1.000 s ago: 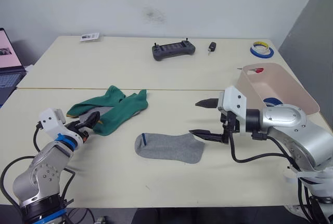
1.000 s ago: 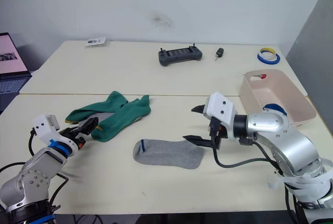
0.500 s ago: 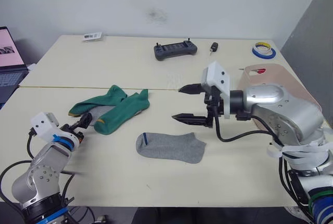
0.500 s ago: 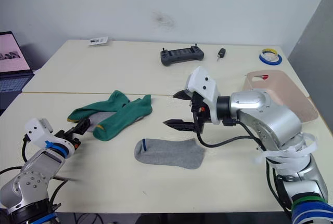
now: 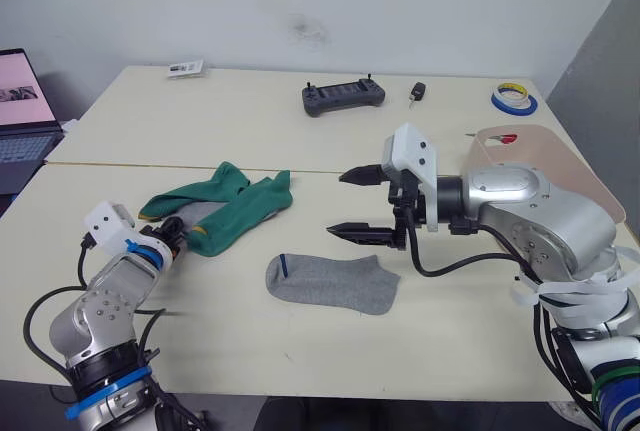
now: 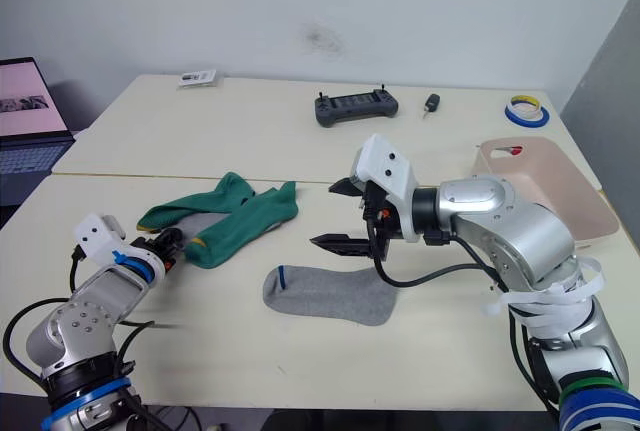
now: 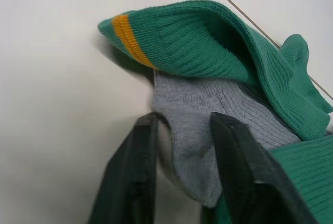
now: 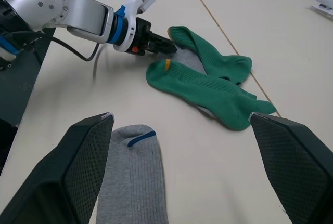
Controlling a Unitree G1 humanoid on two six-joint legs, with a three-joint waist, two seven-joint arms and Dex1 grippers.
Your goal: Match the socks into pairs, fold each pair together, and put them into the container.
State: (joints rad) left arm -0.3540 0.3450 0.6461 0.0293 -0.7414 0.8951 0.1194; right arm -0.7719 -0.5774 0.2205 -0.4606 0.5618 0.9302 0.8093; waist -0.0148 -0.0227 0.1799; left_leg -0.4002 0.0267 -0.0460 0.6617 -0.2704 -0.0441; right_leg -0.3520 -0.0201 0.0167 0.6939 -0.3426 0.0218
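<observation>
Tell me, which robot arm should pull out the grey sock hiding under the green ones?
Left, probably. Its tool already straddles the hidden grey sock's edge beside the green socks. The right tool hangs open above the table, farther away.

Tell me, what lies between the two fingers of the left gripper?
In the left wrist view, an end of a grey sock lies between the left gripper fingers, sticking out from under the green socks.

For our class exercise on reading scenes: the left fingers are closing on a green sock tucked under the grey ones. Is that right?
Not quite: the colours are swapped. The left wrist view shows the left gripper with its fingers around a grey sock tucked under the green socks.
</observation>
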